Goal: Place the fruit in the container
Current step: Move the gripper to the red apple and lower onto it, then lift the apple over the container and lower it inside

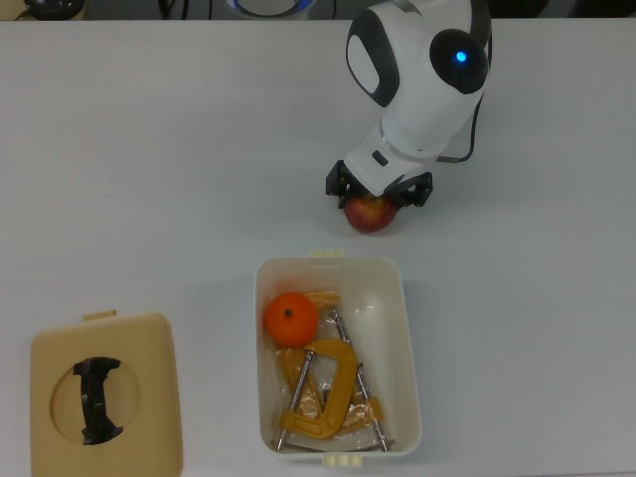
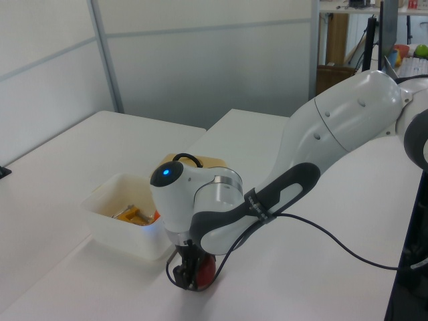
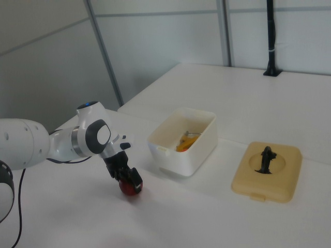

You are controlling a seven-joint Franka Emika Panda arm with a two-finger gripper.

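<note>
While orange sits in container (w/ clamps), gripper straddles apple, fingers spread.

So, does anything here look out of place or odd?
Only the container's contents: yellow clamps lie in it beside the orange, odd for a fruit tub. Its lid lies apart on the table. The claw is down over the apple.

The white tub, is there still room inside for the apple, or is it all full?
The tub has bare floor along the top view's right side, beside the orange. The yellow clamps crowd its lower half. The apple sits on the table outside, under the hand.
</note>
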